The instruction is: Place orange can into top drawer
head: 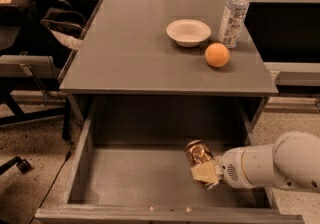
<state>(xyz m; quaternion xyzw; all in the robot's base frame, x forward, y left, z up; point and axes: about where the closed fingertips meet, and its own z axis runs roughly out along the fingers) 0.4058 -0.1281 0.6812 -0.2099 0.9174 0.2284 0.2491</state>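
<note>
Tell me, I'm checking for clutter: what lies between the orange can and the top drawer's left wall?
Camera view: only bare floor of the top drawer. The gripper holds the orange can inside, right.

So the desk [130, 53] has a white bowl [188, 32], a water bottle [233, 14] just right of it, and an orange [217, 54] sitting near both, toward the front.
</note>
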